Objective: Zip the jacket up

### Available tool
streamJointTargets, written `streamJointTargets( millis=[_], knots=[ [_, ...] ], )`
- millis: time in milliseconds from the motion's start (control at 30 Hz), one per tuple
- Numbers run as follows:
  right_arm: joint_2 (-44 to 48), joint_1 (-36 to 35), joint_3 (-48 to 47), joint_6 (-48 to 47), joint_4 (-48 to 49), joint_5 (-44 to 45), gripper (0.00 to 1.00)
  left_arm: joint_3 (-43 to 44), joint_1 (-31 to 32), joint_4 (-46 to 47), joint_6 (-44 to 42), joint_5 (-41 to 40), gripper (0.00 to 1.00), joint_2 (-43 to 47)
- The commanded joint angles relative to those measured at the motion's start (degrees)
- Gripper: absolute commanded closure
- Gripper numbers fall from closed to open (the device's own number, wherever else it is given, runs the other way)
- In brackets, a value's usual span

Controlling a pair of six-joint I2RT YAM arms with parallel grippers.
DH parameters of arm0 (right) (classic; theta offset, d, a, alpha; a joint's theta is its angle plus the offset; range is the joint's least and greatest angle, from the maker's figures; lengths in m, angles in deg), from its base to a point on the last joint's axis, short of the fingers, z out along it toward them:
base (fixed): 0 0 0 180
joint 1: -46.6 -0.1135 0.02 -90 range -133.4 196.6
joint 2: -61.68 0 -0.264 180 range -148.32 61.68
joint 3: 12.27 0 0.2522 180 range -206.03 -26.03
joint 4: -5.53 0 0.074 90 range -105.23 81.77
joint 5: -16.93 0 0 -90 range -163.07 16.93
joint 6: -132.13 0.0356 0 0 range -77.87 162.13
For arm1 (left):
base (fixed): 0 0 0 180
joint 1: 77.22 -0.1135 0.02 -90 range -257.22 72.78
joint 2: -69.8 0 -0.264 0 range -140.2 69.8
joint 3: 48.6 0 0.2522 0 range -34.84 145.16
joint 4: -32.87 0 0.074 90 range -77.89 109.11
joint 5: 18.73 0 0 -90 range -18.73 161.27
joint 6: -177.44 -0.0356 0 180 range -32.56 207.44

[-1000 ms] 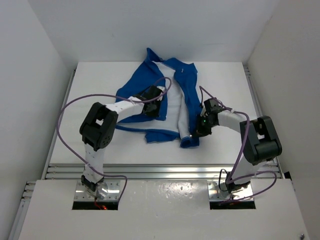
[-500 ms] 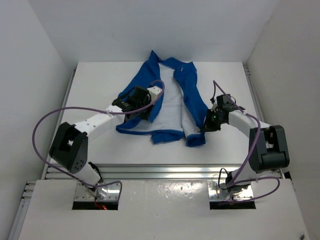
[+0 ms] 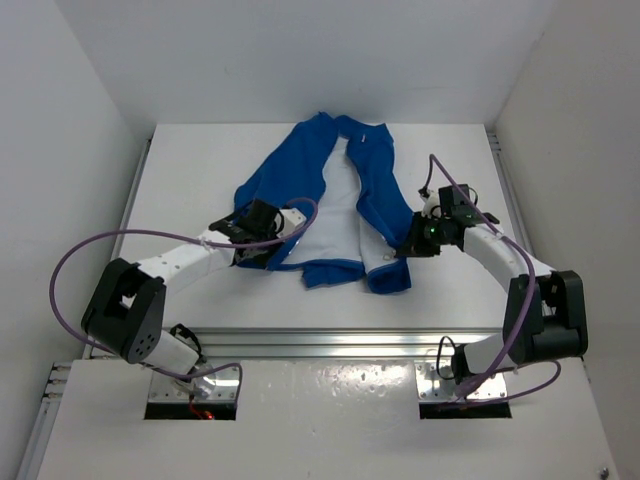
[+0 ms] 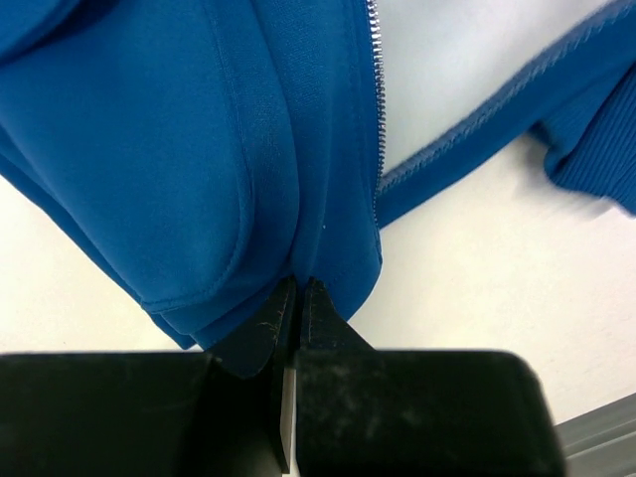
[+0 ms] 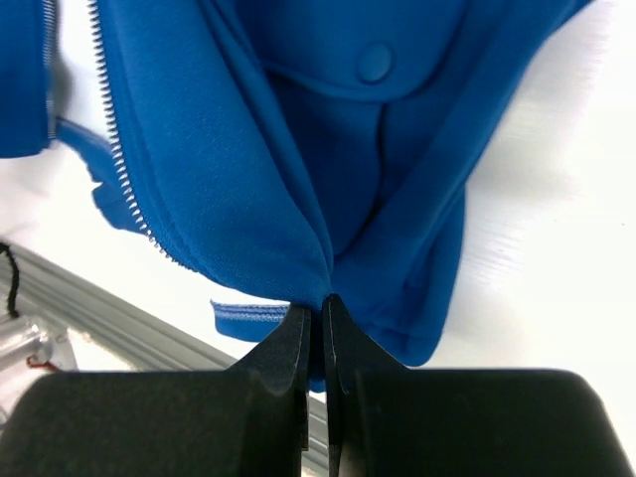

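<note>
The bright blue jacket lies open on the white table, its white lining showing between the two front panels. My left gripper is shut on a fold of the jacket's left panel, beside the pale zipper teeth. My right gripper is shut on a fold of the right panel, below a pocket snap; its zipper edge runs to the left.
An aluminium rail runs along the table's near edge, in front of the jacket's hem. White walls close in the table on the left, right and back. Purple cables loop from both arms.
My left gripper has pulled its panel down and to the left; my right gripper has lifted its panel. The jacket is spread about as wide as before.
</note>
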Motion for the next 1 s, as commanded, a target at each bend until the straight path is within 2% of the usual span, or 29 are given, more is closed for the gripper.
streamJointTargets(
  millis=[0,100,133,233,300,367,400,433,533,767,967],
  knots=[
    [1.8,-0.4,-2.4,-0.9,0.0,-2.7,1.0,-1.3,-0.8,-0.5,-1.9,0.2,1.0,1.3],
    [2.0,-1.4,-2.1,-1.4,-0.2,-3.9,1.0,-1.3,-2.0,-0.5,-2.7,5.2,0.97,1.3],
    [2.5,-1.8,-2.0,-1.5,-0.5,-4.0,1.0,-0.8,-2.8,-1.0,-3.3,9.4,0.92,1.3],
    [3.3,-2.5,-1.0,-1.9,-0.4,-4.7,1.0,0.8,-2.8,-1.7,-2.5,14.7,0.71,0.8],
    [3.5,-2.7,-0.6,-1.8,-0.2,-5.4,1.0,2.5,-3.4,-2.4,-1.1,17.5,0.65,0.2],
    [3.7,-2.8,-0.7,-1.8,-0.5,-5.6,1.0,3.7,-3.4,-2.4,0.0,18.7,0.53,-0.4],
    [3.7,-2.8,-0.7,-1.6,-0.6,-6.0,1.0,3.7,-3.4,-2.9,0.6,18.7,0.51,-0.9],
    [3.8,-2.8,-0.7,-1.6,-0.4,-6.0,1.0,4.4,-3.4,-2.9,1.5,18.7,0.42,-1.8],
    [3.6,-2.9,-1.1,-1.7,-0.8,-6.3,1.0,5.0,-2.1,-2.9,4.3,12.3,0.41,-3.1],
    [2.9,-2.8,-1.6,-1.1,-0.3,-6.6,1.0,4.3,2.7,-2.4,8.7,3.2,0.41,-5.7],
    [2.8,-1.4,-1.8,-0.8,0.0,-6.7,1.0,4.3,3.2,-2.4,10.8,-0.6,0.41,-8.8]
  ],
)
